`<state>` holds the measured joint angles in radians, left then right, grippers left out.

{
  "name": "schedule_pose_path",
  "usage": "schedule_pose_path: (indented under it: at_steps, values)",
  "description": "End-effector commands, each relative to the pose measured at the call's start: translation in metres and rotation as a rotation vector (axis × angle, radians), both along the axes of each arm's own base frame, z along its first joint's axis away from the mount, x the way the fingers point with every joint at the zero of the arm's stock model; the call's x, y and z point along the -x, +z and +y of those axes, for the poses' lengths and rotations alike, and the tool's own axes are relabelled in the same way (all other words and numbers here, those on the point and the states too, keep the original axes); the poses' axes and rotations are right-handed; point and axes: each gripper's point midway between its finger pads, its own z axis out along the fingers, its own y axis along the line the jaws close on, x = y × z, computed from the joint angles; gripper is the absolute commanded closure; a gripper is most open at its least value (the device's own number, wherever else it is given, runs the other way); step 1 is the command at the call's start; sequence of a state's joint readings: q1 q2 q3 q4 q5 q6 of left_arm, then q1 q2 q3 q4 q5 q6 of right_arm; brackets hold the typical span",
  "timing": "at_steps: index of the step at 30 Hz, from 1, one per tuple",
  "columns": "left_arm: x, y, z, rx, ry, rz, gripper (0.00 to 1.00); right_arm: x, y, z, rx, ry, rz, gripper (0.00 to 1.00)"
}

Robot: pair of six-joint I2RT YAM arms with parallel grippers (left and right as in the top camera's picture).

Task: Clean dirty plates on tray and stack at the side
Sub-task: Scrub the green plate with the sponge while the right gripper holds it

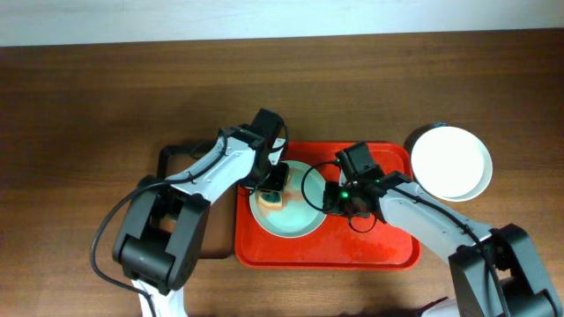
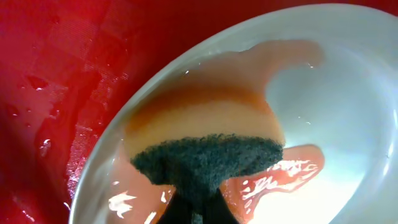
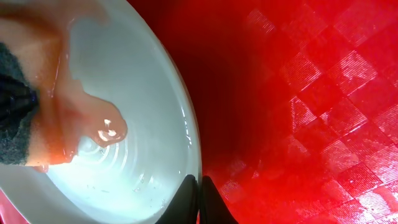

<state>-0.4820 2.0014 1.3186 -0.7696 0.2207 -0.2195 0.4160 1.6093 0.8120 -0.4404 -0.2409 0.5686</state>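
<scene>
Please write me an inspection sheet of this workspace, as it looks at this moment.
Surface: wooden table, brown.
Job's things: red tray, wet; pale plate on it, holding reddish water; white plate on the table, right of the tray.
Clutter: dark tray, partly under the left arm.
Grippers: left gripper presses a sponge into the pale plate; right gripper pinches its rim.
Cables: black cable loops over the tray.
Surroundings: pale strip beyond the table.

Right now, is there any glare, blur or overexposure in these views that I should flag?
Overhead: sharp and even, though the white plate looks nearly blown out. Left wrist: soft close-up, bright glare on the wet plate beside the sponge. Right wrist: tray sheen, small highlight on the pink liquid.
</scene>
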Motion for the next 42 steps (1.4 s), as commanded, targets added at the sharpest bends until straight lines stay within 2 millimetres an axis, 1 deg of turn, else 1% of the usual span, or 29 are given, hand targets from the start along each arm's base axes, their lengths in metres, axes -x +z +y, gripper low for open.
schedule_pose_path:
  at_steps: [1,2,3,5,7,8,10,12,16,20,23,27,29,31,33,35,36,37,38,40,41,42]
  values:
    - [0.039,-0.021,-0.030,0.181,-0.046,0.209,1.00,0.004,-0.003,0.003,0.003,0.014,0.008,0.96]
    - [0.046,-0.010,-0.045,0.286,-0.078,0.248,1.00,0.003,-0.003,0.002,0.006,0.014,0.006,0.96]
    - [0.048,0.002,-0.057,0.366,-0.092,0.270,1.00,0.003,-0.003,0.002,0.007,0.020,0.004,0.96]
    - [0.044,0.015,-0.062,0.397,-0.097,0.261,1.00,0.003,-0.004,0.002,0.008,0.020,0.004,0.96]
    - [0.029,0.042,-0.063,0.389,-0.111,0.167,1.00,0.003,-0.003,0.002,0.007,0.020,0.004,0.96]
    - [0.020,0.056,-0.059,0.364,-0.115,0.095,1.00,0.003,-0.003,0.002,0.007,0.020,0.004,0.96]
    - [0.004,0.069,-0.041,0.251,-0.099,-0.031,1.00,0.003,-0.003,0.002,0.007,0.020,0.004,0.96]
    - [0.000,0.063,-0.027,0.166,-0.082,-0.055,1.00,0.003,-0.003,0.002,0.007,0.020,0.004,0.96]
    - [-0.008,0.054,-0.006,0.038,-0.052,-0.100,1.00,0.003,-0.003,0.002,0.007,0.020,0.004,0.96]
    - [-0.008,0.049,-0.008,0.031,-0.059,-0.095,1.00,0.003,-0.003,0.002,0.007,0.020,0.004,0.96]
    - [-0.012,0.045,0.000,-0.019,-0.050,-0.115,1.00,0.003,-0.004,0.002,0.008,0.020,0.004,0.96]
    - [-0.014,0.042,0.004,-0.045,-0.046,-0.121,1.00,0.003,-0.004,0.002,0.008,0.020,0.004,0.96]
    - [-0.013,0.036,0.004,-0.050,-0.048,-0.105,1.00,0.003,-0.004,0.002,0.008,0.020,0.004,0.96]
    - [-0.011,0.022,0.004,-0.062,-0.051,-0.075,1.00,0.003,-0.004,0.002,0.008,0.020,0.004,0.96]
    - [-0.002,0.000,-0.002,-0.059,-0.067,-0.012,1.00,0.003,-0.004,0.002,0.008,0.020,0.004,0.96]
    - [0.006,-0.015,-0.009,-0.060,-0.087,0.024,1.00,0.003,-0.004,0.002,0.008,0.020,0.004,0.96]
    - [0.013,-0.024,-0.015,-0.050,-0.104,0.052,1.00,0.003,-0.004,0.002,0.008,0.020,0.004,0.96]
    - [0.025,-0.031,-0.028,-0.009,-0.126,0.103,1.00,0.003,-0.004,0.002,0.011,0.019,0.003,0.96]
    - [0.039,-0.034,-0.043,0.050,-0.149,0.157,1.00,0.003,-0.004,0.002,0.010,0.019,0.003,0.96]
    - [0.049,-0.025,-0.057,0.122,-0.165,0.194,1.00,0.003,-0.004,0.002,0.010,0.019,0.003,0.96]
    - [0.053,-0.016,-0.065,0.175,-0.168,0.212,1.00,0.003,-0.004,0.001,0.011,0.019,0.003,0.96]
    - [0.052,-0.002,-0.070,0.232,-0.166,0.211,1.00,0.003,-0.004,0.001,0.011,0.019,0.004,0.96]
